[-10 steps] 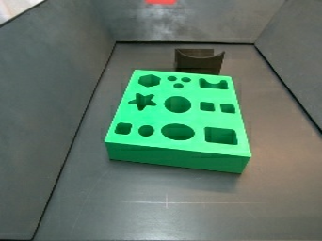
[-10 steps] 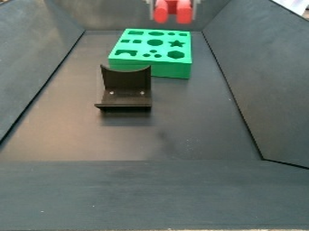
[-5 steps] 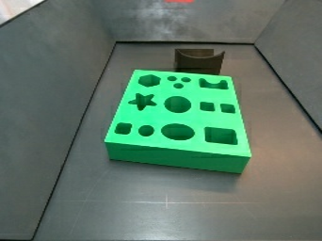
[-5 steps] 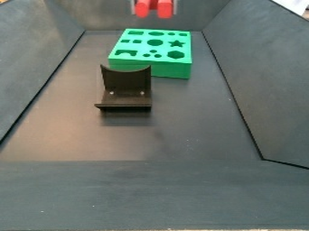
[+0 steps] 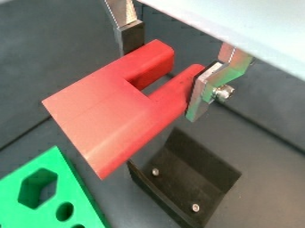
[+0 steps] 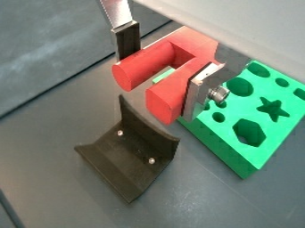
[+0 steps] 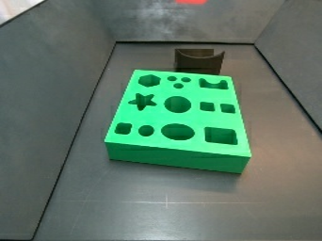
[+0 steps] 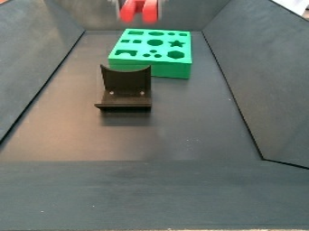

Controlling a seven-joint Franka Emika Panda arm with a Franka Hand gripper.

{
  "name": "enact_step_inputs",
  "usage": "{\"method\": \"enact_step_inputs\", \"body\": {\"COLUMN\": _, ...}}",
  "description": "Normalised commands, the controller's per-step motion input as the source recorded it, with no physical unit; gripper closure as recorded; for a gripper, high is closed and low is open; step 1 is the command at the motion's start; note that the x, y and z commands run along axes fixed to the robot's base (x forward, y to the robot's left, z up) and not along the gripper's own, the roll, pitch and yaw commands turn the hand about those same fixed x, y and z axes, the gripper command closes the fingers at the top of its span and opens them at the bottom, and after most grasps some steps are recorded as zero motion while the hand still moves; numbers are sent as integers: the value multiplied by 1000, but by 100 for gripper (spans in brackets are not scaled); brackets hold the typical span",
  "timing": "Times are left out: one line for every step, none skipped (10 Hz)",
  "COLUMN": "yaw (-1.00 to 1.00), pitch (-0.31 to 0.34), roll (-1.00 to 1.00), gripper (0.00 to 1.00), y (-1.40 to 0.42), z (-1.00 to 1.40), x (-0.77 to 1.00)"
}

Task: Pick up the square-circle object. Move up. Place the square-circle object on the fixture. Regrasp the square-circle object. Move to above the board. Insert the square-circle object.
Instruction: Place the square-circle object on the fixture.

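Peg carried high, heading for fixture
Your fingers (image 5: 210, 85) clamp the square-circle object (image 5: 119, 107); gripper (image 6: 161, 64) hangs above the fixture (image 6: 128, 158), board (image 6: 252, 116) beside. Next: lower & seat it in the scoop w/ care

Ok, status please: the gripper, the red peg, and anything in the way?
Gripper shut on small red blocky peg, high above the floor. Dark scooped fixture below, empty. Green holed board beside. Nothing in the way.

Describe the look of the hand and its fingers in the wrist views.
The hand, raised above the fixture, has two flat silver metal fingers with dark pads. One finger plate carries a round silver bolt head. No cables or markings show.
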Motion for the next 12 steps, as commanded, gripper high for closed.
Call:
{"method": "enact_step_inputs", "body": {"yaw": 151, "pitch": -14, "roll": -1000, "gripper": 100, "y": 438, "z": -289, "x": 561}}
{"method": "enact_step_inputs", "body": {"yaw": 136, "pitch": 1, "roll": -1000, "gripper": 100, "y": 267, "z": -146, "x": 490}}
{"method": "enact_step_inputs", "body": {"yaw": 129, "pitch": 58, "roll": -1000, "gripper": 100, "y": 102, "z": -57, "x": 374}}
{"method": "enact_step_inputs", "body": {"yaw": 116, "pitch": 109, "roll": -1000, "gripper": 100, "y": 68, "z": -26, "x": 306}}
{"method": "enact_step_inputs", "body": {"yaw": 95, "pitch": 158, "roll": -991, "gripper": 100, "y": 61, "z": -17, "x": 247}}
{"method": "enact_step_inputs", "body": {"yaw": 35, "pitch": 176, "roll": -753, "gripper": 100, "y": 57, "z": -19, "x": 184}}
{"method": "enact_step_inputs", "body": {"yaw": -10, "pitch": 183, "roll": -579, "gripper": 100, "y": 58, "z": -16, "x": 141}}
{"method": "enact_step_inputs", "body": {"yaw": -50, "pitch": 180, "roll": -403, "gripper": 100, "y": 56, "z": -12, "x": 98}}
{"method": "enact_step_inputs", "body": {"yaw": -77, "pitch": 149, "roll": -231, "gripper": 100, "y": 39, "z": -2, "x": 72}}
{"method": "enact_step_inputs", "body": {"yaw": -149, "pitch": 23, "roll": -1000, "gripper": 100, "y": 62, "z": -1000, "x": 101}}
{"method": "enact_step_inputs", "body": {"yaw": -154, "pitch": 13, "roll": -1000, "gripper": 100, "y": 66, "z": -1000, "x": 105}}
{"method": "enact_step_inputs", "body": {"yaw": -154, "pitch": 31, "roll": -1000, "gripper": 100, "y": 75, "z": -1000, "x": 116}}
